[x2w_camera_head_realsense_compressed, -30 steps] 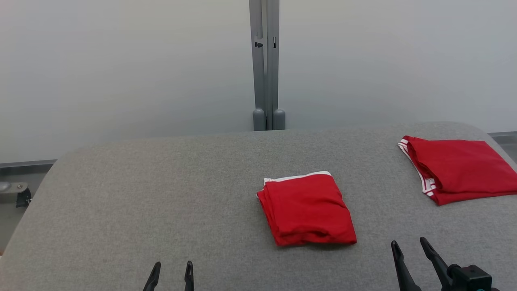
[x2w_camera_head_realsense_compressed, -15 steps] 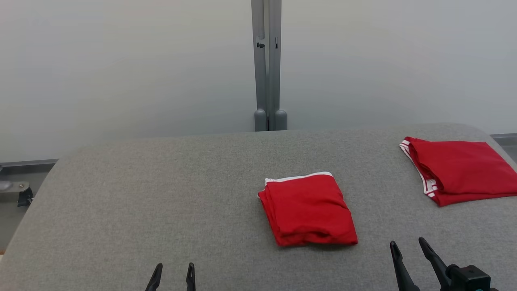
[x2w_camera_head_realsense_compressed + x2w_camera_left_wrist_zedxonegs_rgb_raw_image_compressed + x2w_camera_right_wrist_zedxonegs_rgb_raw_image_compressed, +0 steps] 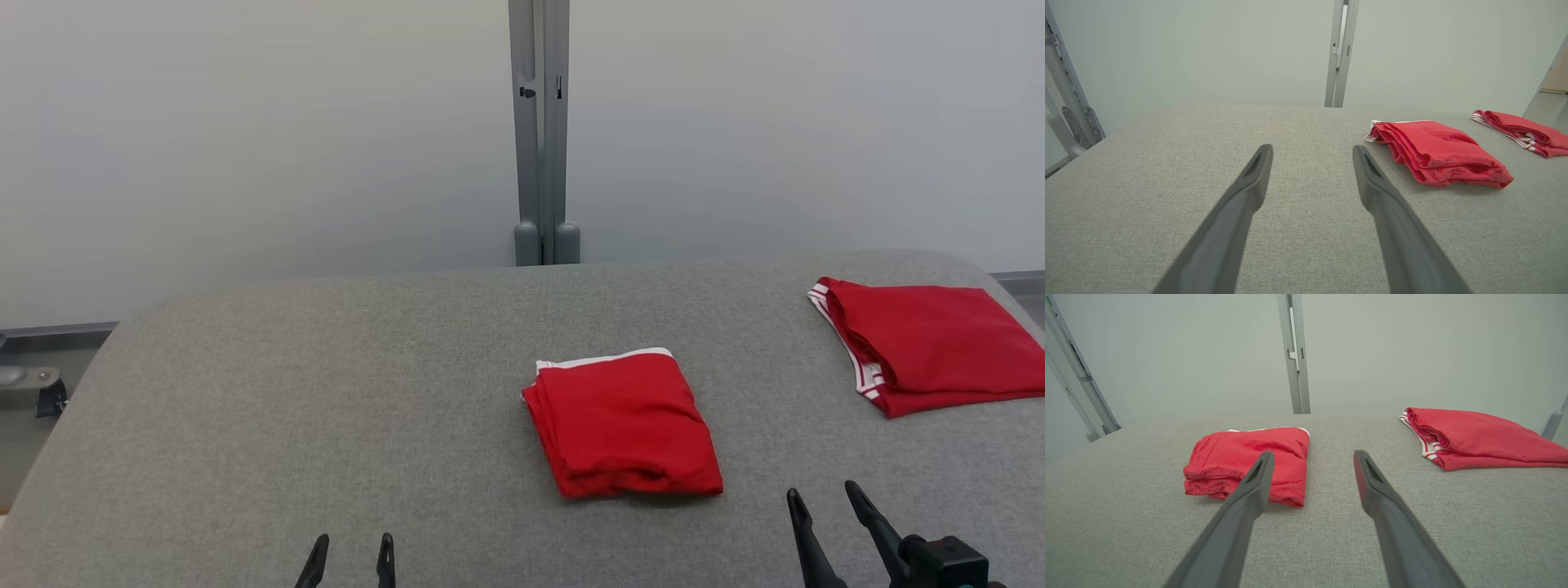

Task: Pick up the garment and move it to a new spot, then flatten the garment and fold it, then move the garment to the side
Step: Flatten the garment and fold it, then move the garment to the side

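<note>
You have the folded red garment (image 3: 622, 425) lying flat on the grey desk (image 3: 326, 392), a little right of the middle in the head view. A thin white trim (image 3: 604, 358) runs along its far edge, and its stacked layers show along its left side.

Your left hand (image 3: 353, 541) sits at the bottom of the head view, left of the garment and well apart from it. Its two dark fingers (image 3: 1253, 179) stand spread wide over bare desk cloth, and there is nothing between them. You cannot tell from these views whether the fingertips touch the cloth.

Your right hand (image 3: 821, 490) is at the lower right of the head view, near the garment's near right corner but clear of it. Its fingers are also spread wide and hold nothing. In the right wrist view the garment lies ahead and to the left, with one finger crossing in front of it.

A second red garment (image 3: 927, 343) lies folded at the far right of the desk, close to the edge and well apart from the first. It has red-and-white striped trim along its left side. Behind the desk you see a pale wall (image 3: 245, 147) and a grey upright post (image 3: 539, 131) standing at about the middle.
</note>
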